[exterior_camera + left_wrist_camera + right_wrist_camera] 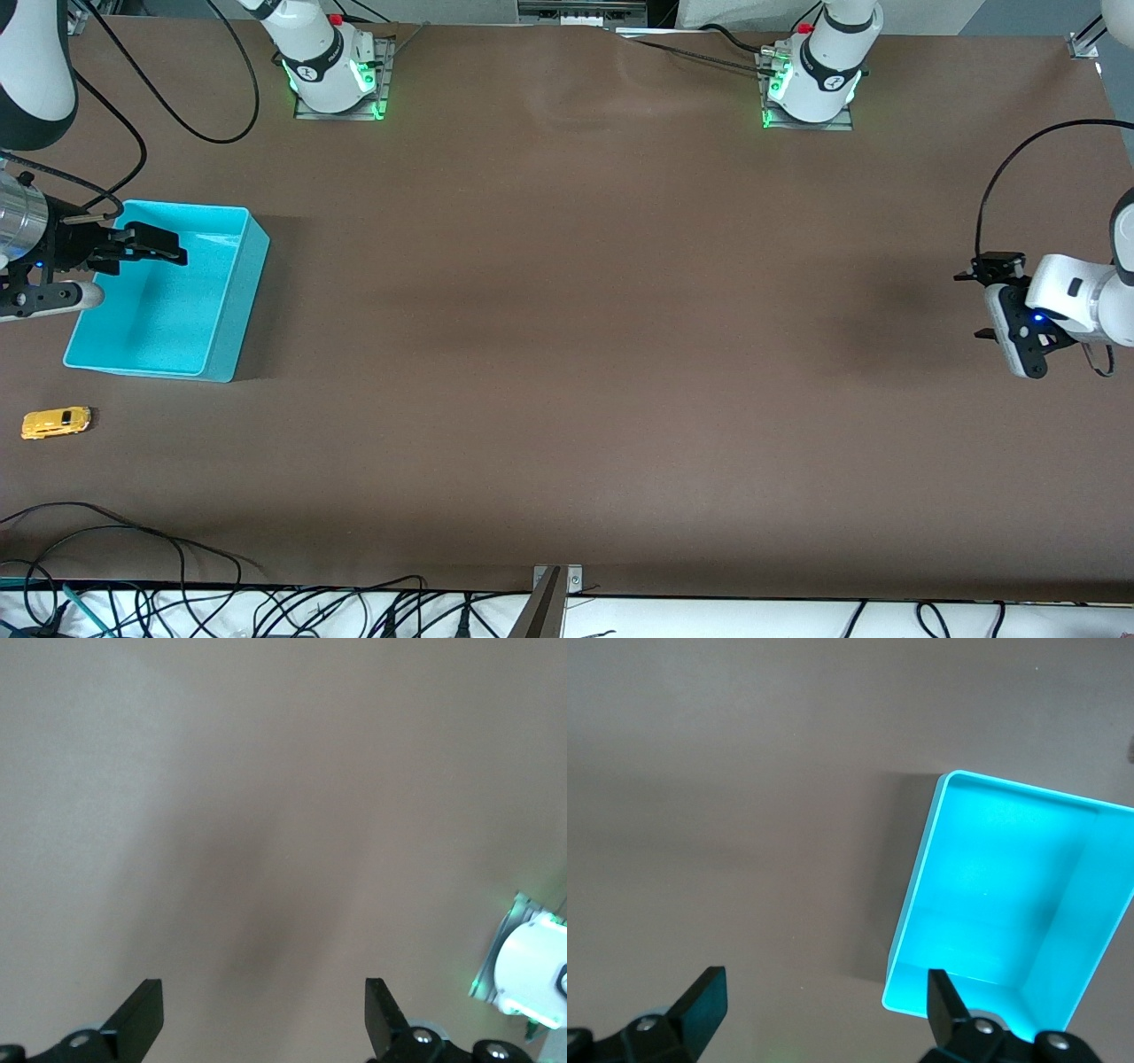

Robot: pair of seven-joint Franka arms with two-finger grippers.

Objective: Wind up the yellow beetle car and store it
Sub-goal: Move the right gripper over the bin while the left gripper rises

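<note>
From the front view, the yellow beetle car (56, 423) sits on the brown table (567, 354) at the right arm's end, nearer to the camera than the turquoise bin (232, 301) and a short way apart from it. It's a tiny thing, yellow-orange with a rounded body, lying lengthwise along the table's long run; its windows and wheels are too small here to make out. The bin stands open-topped with nothing showing inside. The right gripper (168, 248) hangs over the bin, black fingers pointing toward the table's middle, nothing between them. Over at the left arm's end, the left gripper (982, 306) hangs above bare table, well apart from both car and bin; that arm is moving.

On to the left wrist view: two black fingertips (142, 1014) stand wide apart, the left gripper (263, 1014) spread open and holding nothing, with plain brown table under it. A white robot base with green light (527, 970) shows at the edge.

Now the right wrist view: the right gripper (824, 1005) is spread wide too, fingertips (704, 1001) well separated and grasping nothing. One fingertip overlaps the bin's (921, 868) rim in this picture, the other is over bare table. The bin's turquoise floor shines clean. The car does not show in this view.
</note>
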